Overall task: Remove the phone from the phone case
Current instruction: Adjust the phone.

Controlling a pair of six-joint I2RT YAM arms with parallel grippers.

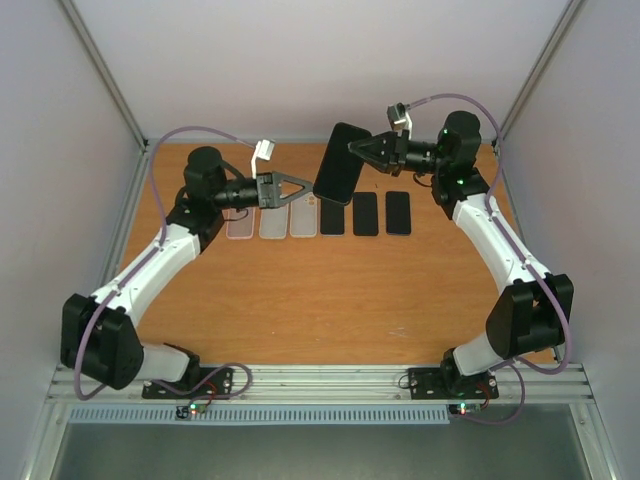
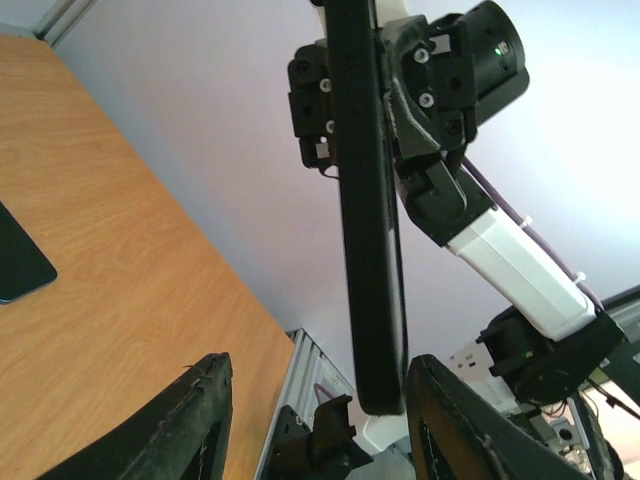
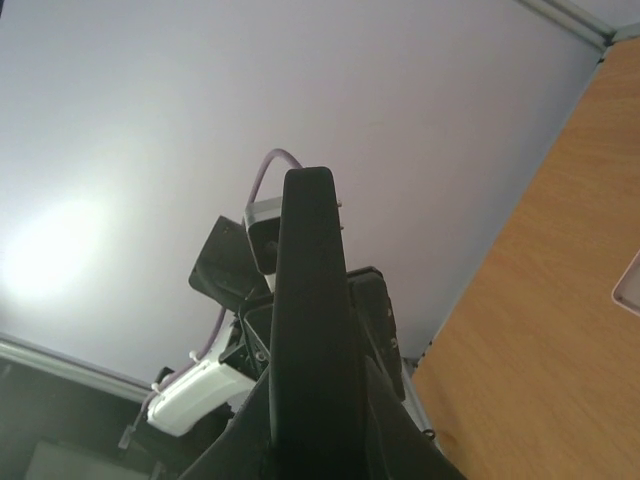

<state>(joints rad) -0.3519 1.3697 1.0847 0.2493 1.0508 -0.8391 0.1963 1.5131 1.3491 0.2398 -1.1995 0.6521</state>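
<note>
A black phone in its black case (image 1: 340,163) is held up in the air above the back of the table, tilted. My right gripper (image 1: 362,150) is shut on its upper right edge. In the right wrist view the phone (image 3: 310,320) stands edge-on between the shut fingers of my right gripper (image 3: 315,410). My left gripper (image 1: 308,188) is open at the phone's lower left edge. In the left wrist view the phone's end (image 2: 372,250) hangs between the open fingers of my left gripper (image 2: 320,420), nearer the right finger (image 2: 470,430), with a gap to each. I cannot tell phone from case.
A row lies on the wooden table (image 1: 300,290) under the held phone: three clear cases (image 1: 272,222) on the left and three black phones (image 1: 365,213) on the right. One black phone's corner (image 2: 20,265) shows in the left wrist view.
</note>
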